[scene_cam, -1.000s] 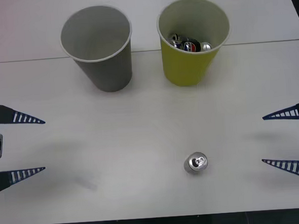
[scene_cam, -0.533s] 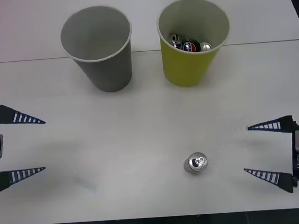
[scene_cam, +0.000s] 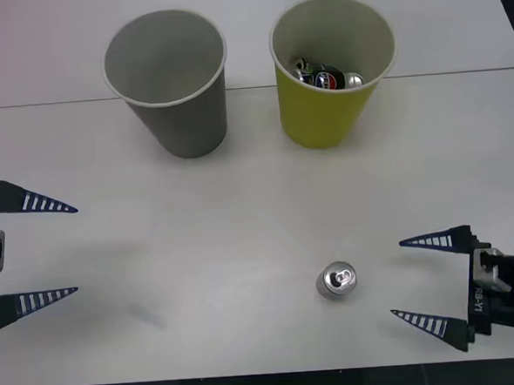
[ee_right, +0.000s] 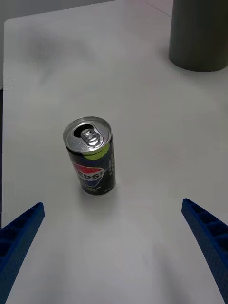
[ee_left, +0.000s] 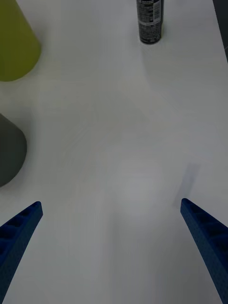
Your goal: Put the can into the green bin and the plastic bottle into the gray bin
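Aluminium glints on the can, standing upright on the white table near its front edge; my right gripper sits just beside it, fingers spread wide, touching nothing; my left gripper waits at the table's left side, equally spread; the green bin holds other cans, with the gray bin beside it.

The can stands upright on the white table, apart from the wide-spread right pincer.
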`<action>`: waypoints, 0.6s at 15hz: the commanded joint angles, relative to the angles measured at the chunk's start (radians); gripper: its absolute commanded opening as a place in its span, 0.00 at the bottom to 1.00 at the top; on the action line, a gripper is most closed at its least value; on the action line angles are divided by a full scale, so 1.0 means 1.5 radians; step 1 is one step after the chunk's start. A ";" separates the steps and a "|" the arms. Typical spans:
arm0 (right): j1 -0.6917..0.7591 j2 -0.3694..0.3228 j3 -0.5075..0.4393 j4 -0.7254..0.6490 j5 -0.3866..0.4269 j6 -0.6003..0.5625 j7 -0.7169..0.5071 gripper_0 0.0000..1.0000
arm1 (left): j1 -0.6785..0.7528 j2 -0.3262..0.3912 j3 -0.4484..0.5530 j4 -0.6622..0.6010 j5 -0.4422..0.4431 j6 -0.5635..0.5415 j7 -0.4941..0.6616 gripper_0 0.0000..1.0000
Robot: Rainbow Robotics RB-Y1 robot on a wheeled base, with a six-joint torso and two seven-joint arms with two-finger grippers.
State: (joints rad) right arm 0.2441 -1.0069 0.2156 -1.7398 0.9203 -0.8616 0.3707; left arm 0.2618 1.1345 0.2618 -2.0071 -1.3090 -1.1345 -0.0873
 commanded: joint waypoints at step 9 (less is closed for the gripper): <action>-0.111 0.165 0.098 0.158 0.001 -0.027 0.045 1.00 | 0.000 0.000 0.000 0.000 0.000 0.000 0.000 1.00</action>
State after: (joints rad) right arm 0.0895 -0.7764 0.3550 -1.5204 0.9214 -0.9014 0.4320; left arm 0.2618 1.1345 0.2618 -2.0071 -1.3090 -1.1345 -0.0873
